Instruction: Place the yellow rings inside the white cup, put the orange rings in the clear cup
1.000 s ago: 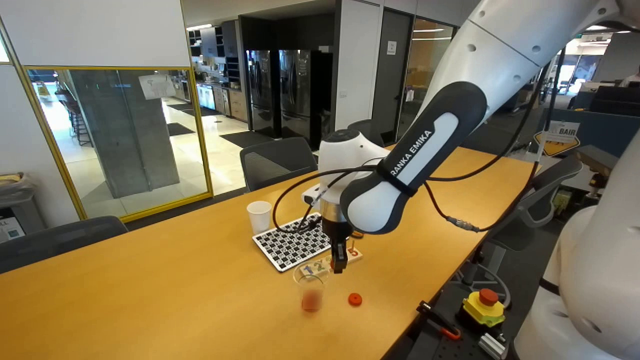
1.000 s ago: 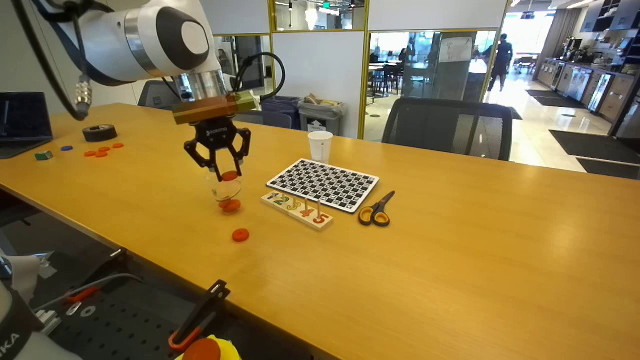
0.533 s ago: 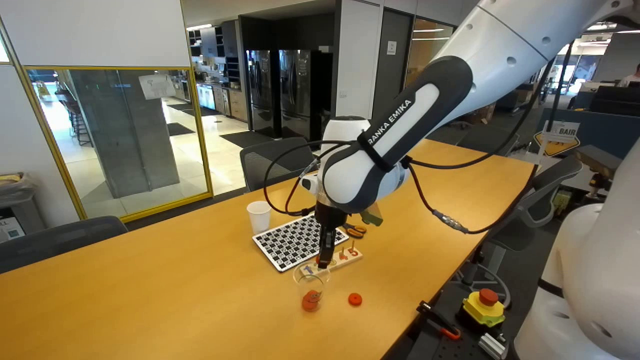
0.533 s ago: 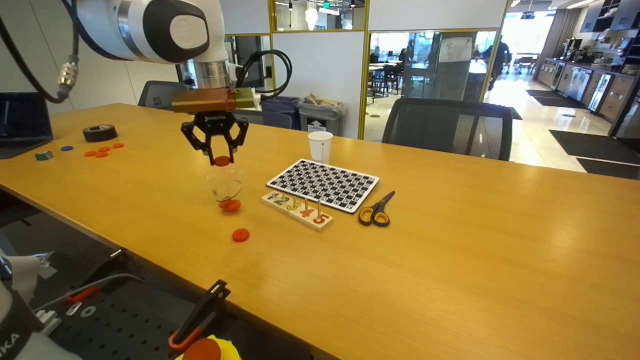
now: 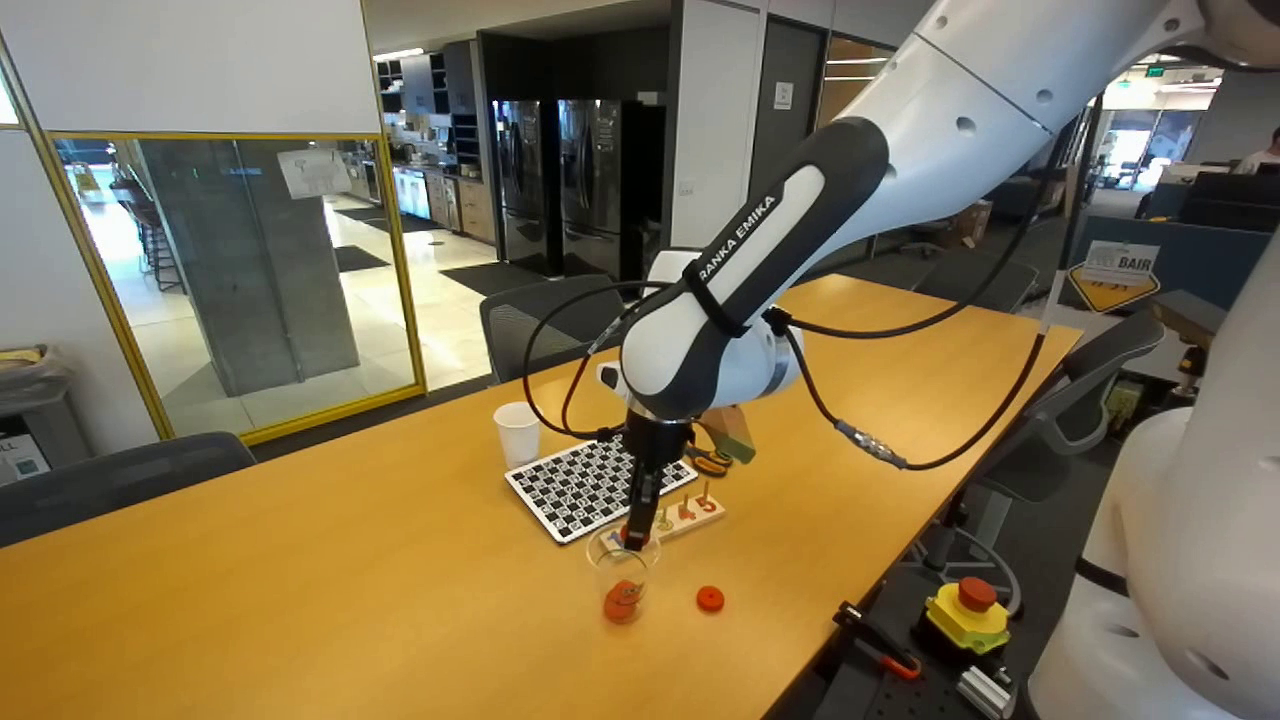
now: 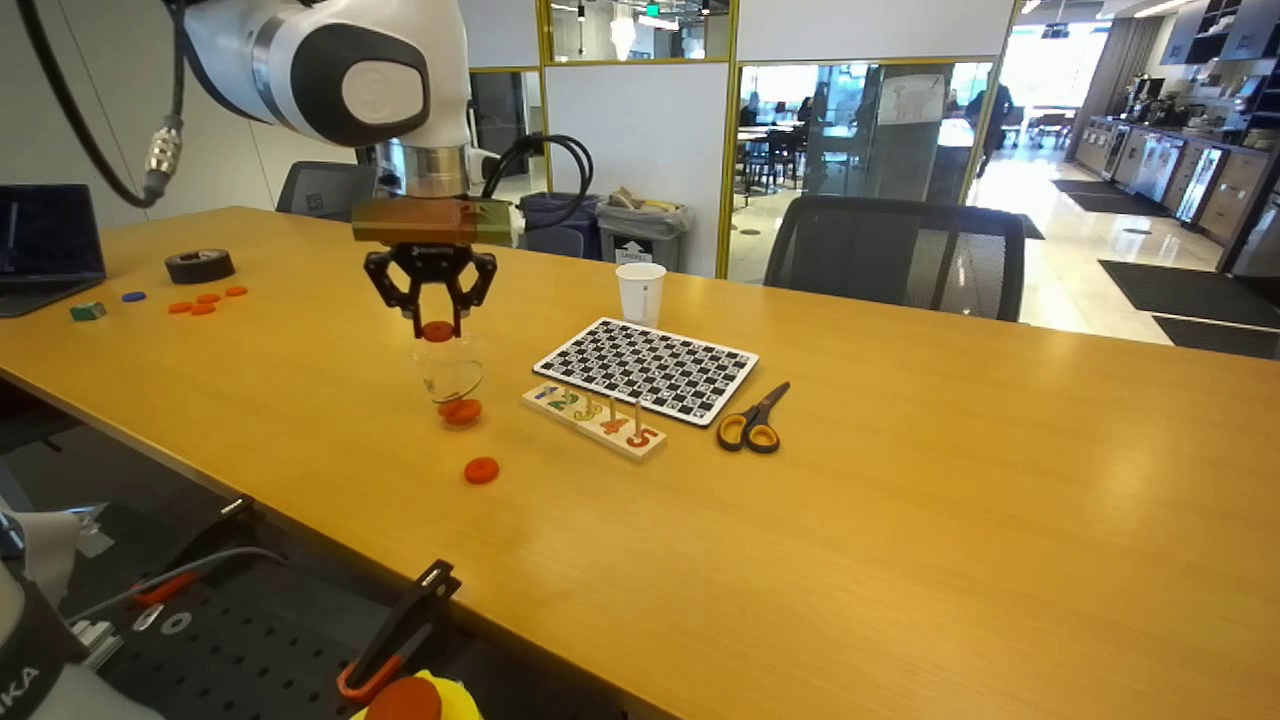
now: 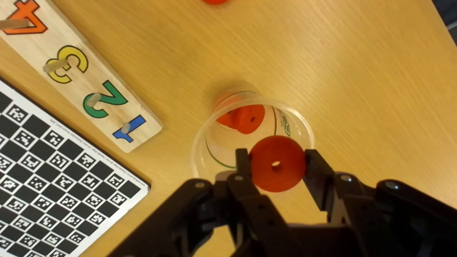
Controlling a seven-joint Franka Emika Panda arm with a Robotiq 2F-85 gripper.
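Note:
My gripper is shut on an orange ring, held by its sides just over the mouth of the clear cup. In an exterior view the gripper and clear cup show this too. Orange rings lie at the bottom of the clear cup. Another orange ring lies loose on the table before the cup. The white cup stands upright behind the checkered board in both exterior views; its inside is hidden. No yellow rings show.
A numbered peg board lies beside the clear cup. Behind it are a checkered board and scissors. Far off lie several more orange rings, a blue ring, a tape roll and a laptop.
My gripper, with the orange ring held, has moved left over the clear cup in both exterior views. It rose at first, then came down slightly. The cups and loose ring have not moved.

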